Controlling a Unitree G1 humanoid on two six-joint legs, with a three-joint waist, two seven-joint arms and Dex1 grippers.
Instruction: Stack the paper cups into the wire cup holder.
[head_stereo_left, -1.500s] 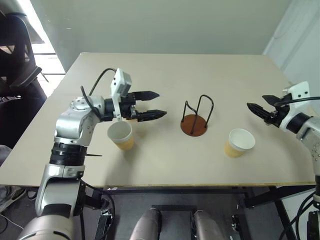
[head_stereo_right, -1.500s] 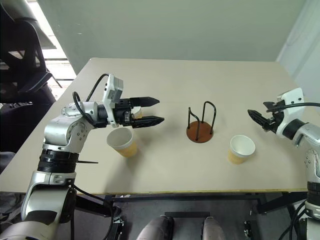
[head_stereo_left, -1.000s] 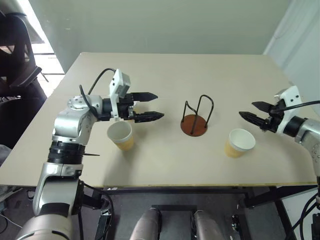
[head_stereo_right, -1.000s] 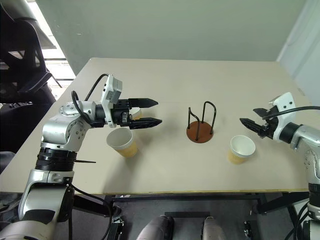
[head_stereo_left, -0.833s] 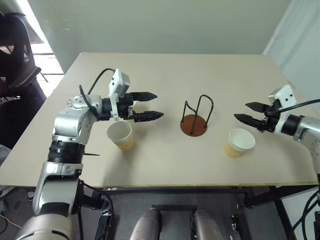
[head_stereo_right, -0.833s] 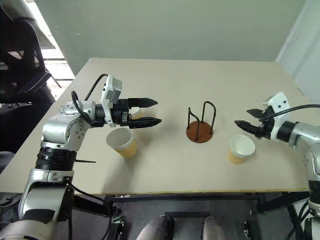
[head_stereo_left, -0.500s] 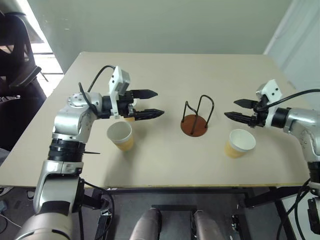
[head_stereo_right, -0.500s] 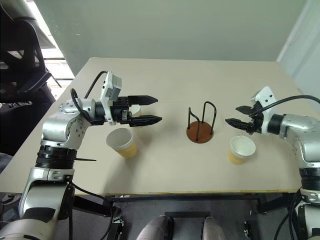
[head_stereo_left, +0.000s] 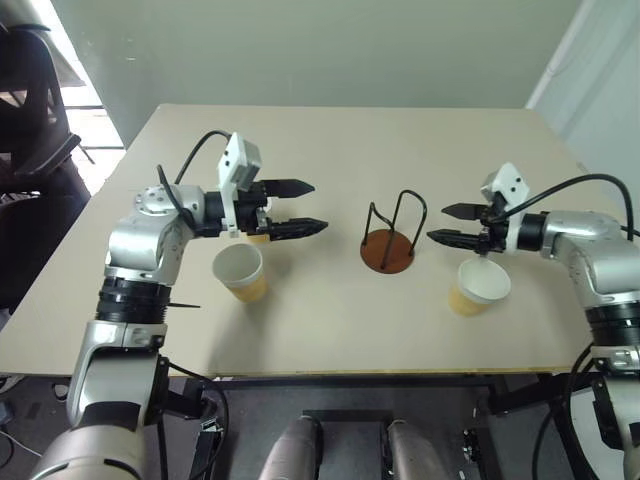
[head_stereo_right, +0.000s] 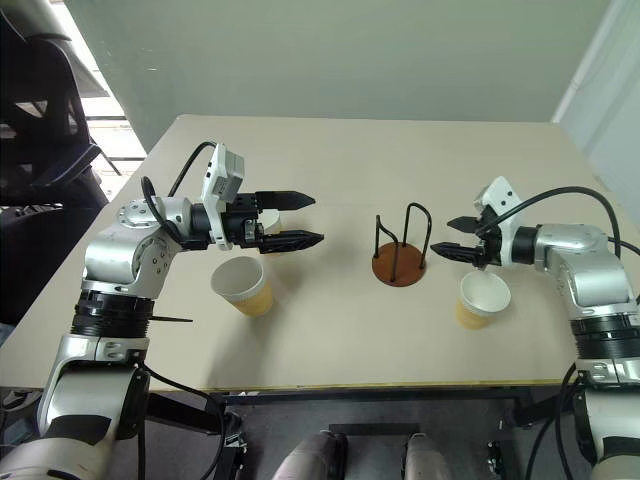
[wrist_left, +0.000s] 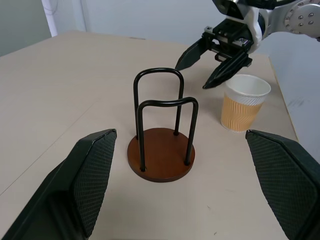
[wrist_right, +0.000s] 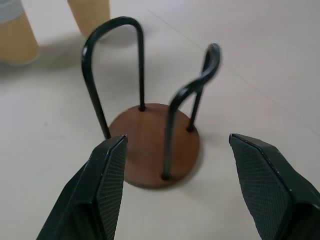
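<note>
The wire cup holder (head_stereo_left: 388, 249), a brown disc with two black loops, stands empty mid-table. One paper cup (head_stereo_left: 241, 270) stands upright left of it, just below my left gripper (head_stereo_left: 316, 206), which hovers open, pointing at the holder. A second cup (wrist_right: 90, 12) sits behind that gripper's fingers, mostly hidden from the head views. A third cup (head_stereo_left: 479, 284) stands upright right of the holder. My right gripper (head_stereo_left: 437, 223) hangs open above that cup's far edge, its tips aimed at the holder's loops and close to them. Neither gripper holds anything.
The beige table (head_stereo_left: 330, 150) stretches bare behind the holder and along the front edge. A black chair (head_stereo_left: 30, 120) stands off the table's left side. A pale wall rises behind the far edge.
My right arm has swung left and forward, from the table's right edge to above the right cup, its open fingers turning toward the holder. The left arm and all cups stayed put.
</note>
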